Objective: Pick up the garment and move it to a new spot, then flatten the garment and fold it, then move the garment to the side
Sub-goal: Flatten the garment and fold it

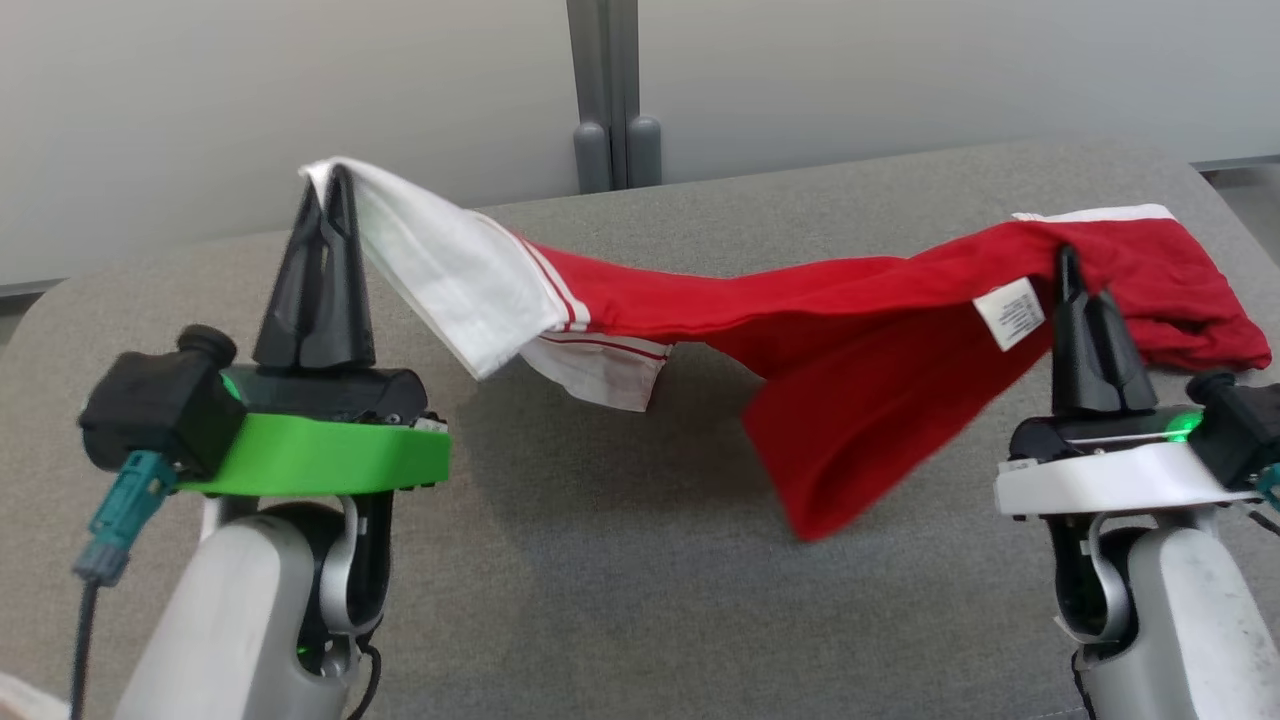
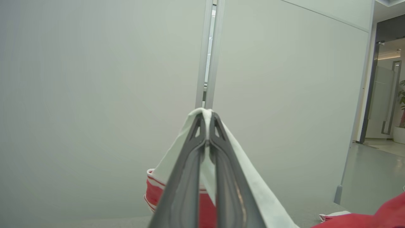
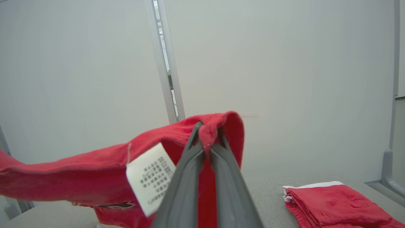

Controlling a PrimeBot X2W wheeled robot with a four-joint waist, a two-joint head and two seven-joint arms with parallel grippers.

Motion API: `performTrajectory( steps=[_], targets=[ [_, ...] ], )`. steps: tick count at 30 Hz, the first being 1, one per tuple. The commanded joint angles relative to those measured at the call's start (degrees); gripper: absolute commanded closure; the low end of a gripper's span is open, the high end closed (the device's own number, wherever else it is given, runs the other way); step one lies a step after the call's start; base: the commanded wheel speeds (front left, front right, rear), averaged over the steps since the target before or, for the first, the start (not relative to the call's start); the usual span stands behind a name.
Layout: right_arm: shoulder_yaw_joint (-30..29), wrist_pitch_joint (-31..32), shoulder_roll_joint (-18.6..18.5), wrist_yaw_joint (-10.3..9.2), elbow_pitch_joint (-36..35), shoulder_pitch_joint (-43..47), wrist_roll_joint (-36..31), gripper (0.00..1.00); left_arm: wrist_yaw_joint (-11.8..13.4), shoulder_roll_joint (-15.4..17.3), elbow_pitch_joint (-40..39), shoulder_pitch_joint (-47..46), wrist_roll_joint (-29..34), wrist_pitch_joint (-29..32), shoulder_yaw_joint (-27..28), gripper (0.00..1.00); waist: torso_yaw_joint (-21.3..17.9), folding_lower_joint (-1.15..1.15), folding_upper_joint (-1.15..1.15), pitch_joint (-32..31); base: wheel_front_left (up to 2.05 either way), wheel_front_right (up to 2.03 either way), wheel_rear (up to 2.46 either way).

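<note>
- Grey woven cloth covers the counter point(image 1: 620, 580); its far corners are rounded and its top looks flat and even.
- Behind it stands a pale grey wall point(image 1: 300, 90) of plain panels, joined by a grey metal post point(image 1: 610, 90) with two rounded feet at the counter's back edge.
- In the left wrist view a glossy floor point(image 2: 373, 177) runs off to the right past the wall's end to a dark-framed doorway, with a plant point(image 2: 401, 107) at that view's edge.
- A red garment point(image 1: 850, 330) with a white end point(image 1: 440, 270) and red-and-white striped trim hangs lifted over the counter, strung between the two arms and sagging in the middle.
- Left jaws are pressed together on the top edge of the white end, which drapes down either side of them.
- Right jaws are clamped on a fold of red cloth, just beside a white printed label point(image 1: 1010, 312).
- A red flap droops from the middle towards the counter; whether it touches cannot be told.
- Beyond the right jaws a separate red garment, edged in white, lies folded on the counter near its right corner.
</note>
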Motion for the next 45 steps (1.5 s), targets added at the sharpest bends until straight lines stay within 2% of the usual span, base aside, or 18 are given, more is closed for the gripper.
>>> performTrajectory(
  steps=[1, 7, 11, 17, 21, 24, 28, 31, 33, 36, 39, 42, 45],
  targets=[
    [-0.7, 0.7, -0.2, -0.02, -4.2, 1.3, -1.2, 1.0, 0.7, 1.2, -3.7, -1.4, 1.0, 0.5, 0.4, 1.0, -0.2, 0.0, 0.0, -1.8, 0.0, 0.0, 0.0],
    [-1.7, 4.7, -0.2, -0.02, -23.5, 4.5, -4.9, 1.0, 1.1, 5.9, -19.2, -5.3, 5.9, 4.1, 1.3, 1.0, -1.3, 0.0, 0.0, -2.4, 0.0, 0.0, 0.0],
    [-1.8, 8.1, -0.8, -0.02, -33.1, 6.0, -6.5, 1.0, 1.3, 8.3, -26.7, -7.8, 8.6, 7.6, 1.4, 1.0, -2.5, 0.0, 0.0, -2.2, 0.0, 0.0, 0.0],
    [-2.3, 11.1, -1.3, -0.02, -41.6, 6.7, -7.8, 1.0, 0.9, 10.0, -31.0, -11.0, 9.9, 13.2, 1.2, 1.0, -4.1, 0.0, 0.0, 0.2, 0.0, 0.0, 0.0],
    [-2.1, 13.0, -1.2, -0.02, -41.5, 5.9, -6.9, 1.0, 0.4, 9.5, -29.6, -13.5, 8.9, 15.0, 0.7, 1.0, -4.6, 0.0, 0.0, 4.9, 0.0, 0.0, 0.0],
    [-2.2, 12.8, -1.5, -0.02, -37.9, 2.5, -5.5, 1.0, -0.6, 9.1, -26.2, -16.8, 7.8, 15.4, 0.6, 1.0, -4.6, 0.0, 0.0, 9.6, 0.0, 0.0, 0.0],
    [-2.0, 11.3, -4.0, -0.02, -27.2, -6.9, -4.4, 1.0, -3.4, 8.2, -16.9, -25.3, 6.0, 15.0, 0.5, 1.0, -4.2, 0.0, 0.0, 16.6, 0.0, 0.0, 0.0],
    [-0.4, 9.8, -5.9, -0.02, -16.7, -19.2, -2.9, 1.0, -6.0, 6.7, -5.9, -35.3, 5.8, 13.8, 0.1, 1.0, -3.9, 0.0, 0.0, 21.4, 0.0, 0.0, 0.0],
    [0.4, 8.3, -7.7, -0.03, -9.5, -28.6, -3.9, 1.0, -6.8, 5.8, 2.0, -43.6, 7.4, 11.7, 0.5, 1.0, -3.6, 0.0, 0.0, 24.0, 0.0, 0.0, 0.0],
    [0.9, 4.2, -7.6, -0.02, 2.0, -43.1, -6.0, 1.0, -6.1, 3.2, 14.4, -55.7, 9.2, 6.1, 1.7, 1.0, -3.3, 0.0, 0.0, 27.3, 0.0, 0.0, 0.0],
    [0.0, 1.4, -5.9, -0.03, 12.5, -53.2, -9.2, 1.0, -5.9, 1.1, 23.6, -63.1, 10.7, -0.1, 1.7, 1.0, -2.6, 0.0, 0.0, 29.0, 0.0, 0.0, 0.0],
    [1.0, 0.0, -5.3, -0.03, 21.1, -59.3, -13.5, 1.0, -6.1, -0.7, 30.0, -66.6, 11.5, -4.9, 1.0, 1.0, -1.1, 0.0, 0.0, 31.2, 0.0, 0.0, 0.0],
    [3.4, -0.2, -5.4, -0.03, 27.2, -60.8, -16.8, 1.0, -5.7, -2.2, 33.8, -64.2, 10.6, -6.9, 1.6, 1.0, 0.8, 0.0, 0.0, 33.8, 0.0, 0.0, 0.0]
  ],
)
